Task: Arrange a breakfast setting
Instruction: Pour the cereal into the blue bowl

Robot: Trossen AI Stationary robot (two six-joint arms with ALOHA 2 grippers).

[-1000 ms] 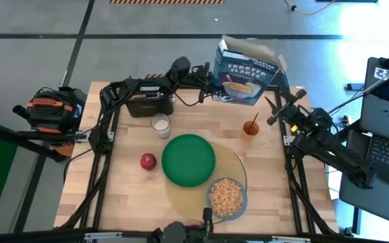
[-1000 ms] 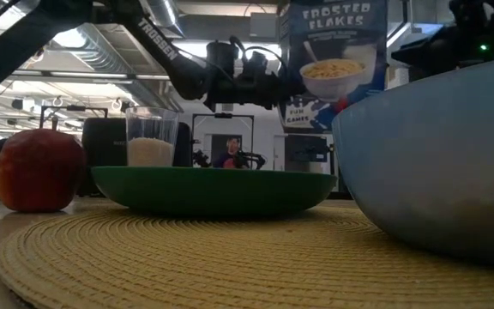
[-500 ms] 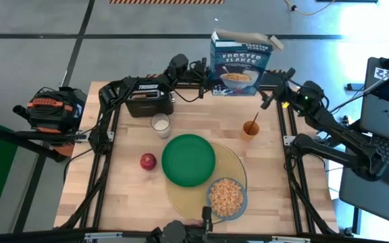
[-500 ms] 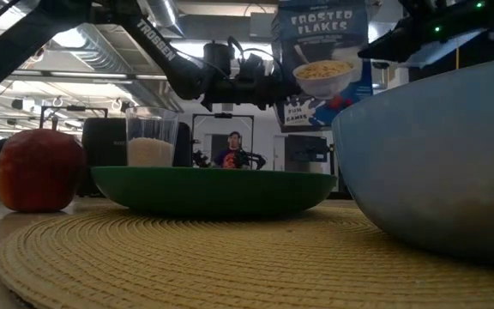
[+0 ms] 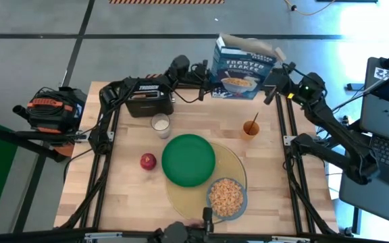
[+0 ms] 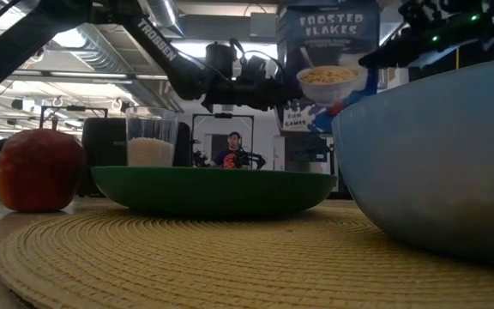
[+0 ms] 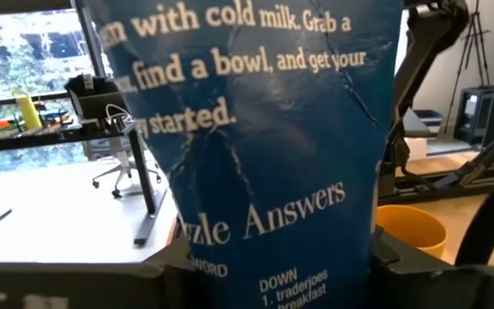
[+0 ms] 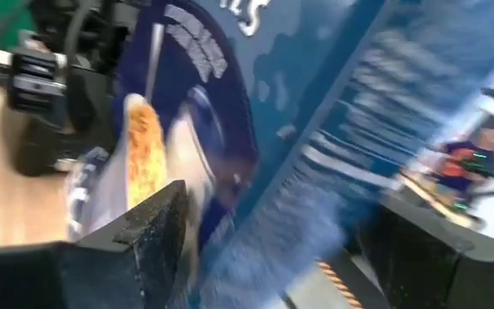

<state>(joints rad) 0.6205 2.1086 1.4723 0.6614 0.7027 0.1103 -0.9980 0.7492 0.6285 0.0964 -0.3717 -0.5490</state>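
At the tabletop's far edge, the crinkled cardboard cereal box hangs in the air with its flaps open, the left gripper clamped on its side. The right gripper, fingers spread wide, straddles the box's other edge. Nearer: a woven round mat bearing a glossy green plate and a cereal-filled bowl; apple, milk glass, orange cup and black toaster sit around.

Blue cereal box, green plate

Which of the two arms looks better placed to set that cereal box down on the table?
The left. Its end effector is clamped on the cereal box; the right end effector stands open around the box's other edge.
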